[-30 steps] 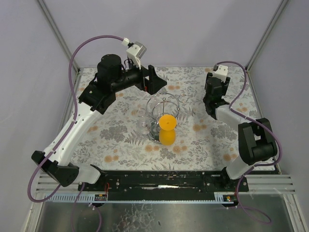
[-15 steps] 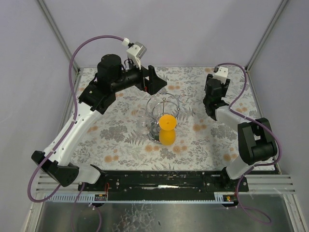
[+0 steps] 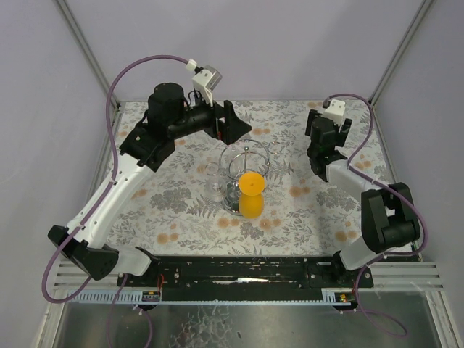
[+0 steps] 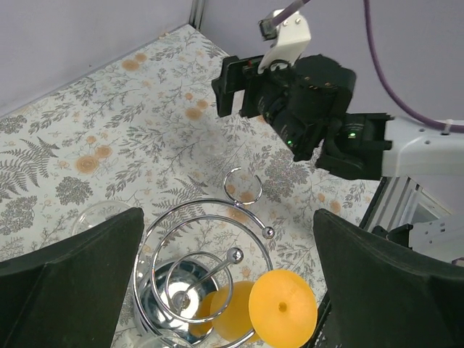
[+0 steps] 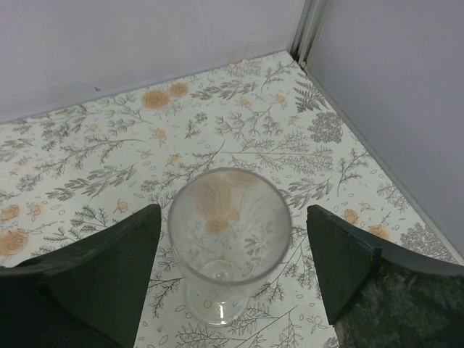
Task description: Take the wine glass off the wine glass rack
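The chrome wine glass rack (image 3: 245, 168) stands mid-table; in the left wrist view its wire loops (image 4: 217, 232) and ball-tipped post (image 4: 234, 254) lie just below me. An orange wine glass (image 3: 251, 193) hangs upside down in it, foot up (image 4: 283, 308). A clear glass (image 3: 214, 180) hangs on its left side (image 4: 101, 216). My left gripper (image 3: 233, 122) is open and empty, behind and above the rack (image 4: 226, 216). My right gripper (image 3: 326, 125) is open at the back right. A clear wine glass (image 5: 228, 225) stands upright on the table between its fingers (image 5: 116, 261), untouched.
The flowered tablecloth (image 3: 181, 210) covers the table. The enclosure's walls and corner post (image 5: 308, 29) stand close behind the right gripper. The right arm's wrist and camera (image 4: 297, 94) face the back right corner of the table.
The right arm has barely moved. The left arm has barely moved. The glasses on the rack have not moved.
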Robot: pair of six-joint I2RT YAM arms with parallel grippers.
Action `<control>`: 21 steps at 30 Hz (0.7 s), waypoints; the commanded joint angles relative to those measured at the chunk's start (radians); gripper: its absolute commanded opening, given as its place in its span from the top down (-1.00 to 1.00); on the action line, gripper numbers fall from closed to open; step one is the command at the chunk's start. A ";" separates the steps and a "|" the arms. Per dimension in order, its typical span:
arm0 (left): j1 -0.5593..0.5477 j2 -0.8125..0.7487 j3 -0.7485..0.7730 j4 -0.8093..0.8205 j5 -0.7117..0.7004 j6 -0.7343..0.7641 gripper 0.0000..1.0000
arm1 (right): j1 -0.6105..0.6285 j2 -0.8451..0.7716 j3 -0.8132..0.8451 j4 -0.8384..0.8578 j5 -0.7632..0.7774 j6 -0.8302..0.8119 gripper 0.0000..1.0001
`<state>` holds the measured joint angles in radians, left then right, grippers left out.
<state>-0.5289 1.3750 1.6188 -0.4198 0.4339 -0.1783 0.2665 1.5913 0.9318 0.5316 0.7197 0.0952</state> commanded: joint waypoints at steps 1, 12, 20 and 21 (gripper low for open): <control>0.009 -0.027 -0.013 0.011 -0.008 0.000 -1.00 | 0.005 -0.158 0.039 -0.035 -0.009 0.011 -0.77; 0.268 0.080 -0.061 0.091 0.154 -0.295 -1.00 | -0.001 -0.423 0.297 -0.562 -0.165 0.088 -0.84; 0.342 0.246 -0.016 0.151 0.315 -0.491 -0.87 | -0.001 -0.449 0.564 -0.965 -0.392 0.205 -0.75; 0.345 0.260 -0.024 0.166 0.328 -0.518 -0.86 | 0.000 -0.455 0.583 -0.990 -0.400 0.206 -0.75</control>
<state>-0.1989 1.6001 1.5734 -0.3653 0.6472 -0.5499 0.2661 1.1545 1.4315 -0.2382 0.4358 0.2428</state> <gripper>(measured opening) 0.937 0.880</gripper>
